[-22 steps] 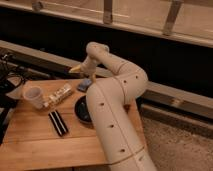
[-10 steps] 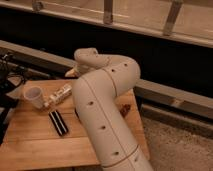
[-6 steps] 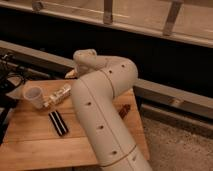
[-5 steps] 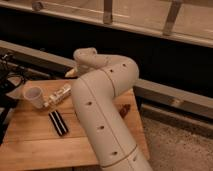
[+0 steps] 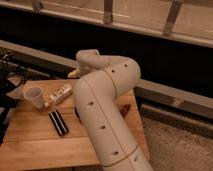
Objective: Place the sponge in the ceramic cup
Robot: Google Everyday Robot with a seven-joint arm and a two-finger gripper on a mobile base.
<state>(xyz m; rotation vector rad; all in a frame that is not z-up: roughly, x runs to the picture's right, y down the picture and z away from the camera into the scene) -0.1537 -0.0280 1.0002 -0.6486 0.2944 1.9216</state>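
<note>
The white ceramic cup point(image 5: 33, 95) stands upright at the left of the wooden table point(image 5: 35, 145). The sponge is hidden. My big white arm point(image 5: 105, 115) fills the middle of the view and bends back over the table's far edge. Only a small pale bit of the gripper point(image 5: 73, 74) shows there, behind the wrist, to the right of and beyond the cup. The arm covers nearly all of the round black dish point(image 5: 76, 113), leaving a dark sliver at its left side.
A light oblong packet point(image 5: 58, 94) lies just right of the cup. A black striped block point(image 5: 59, 123) lies in front of it. A small reddish-brown piece point(image 5: 125, 109) sits right of the arm. Dark equipment point(image 5: 6, 82) stands at the left edge, and a dark wall with a rail runs behind.
Since 2.2 s ago the arm has swung left and nearer, covering the black dish. Over the last second it has hardly moved.
</note>
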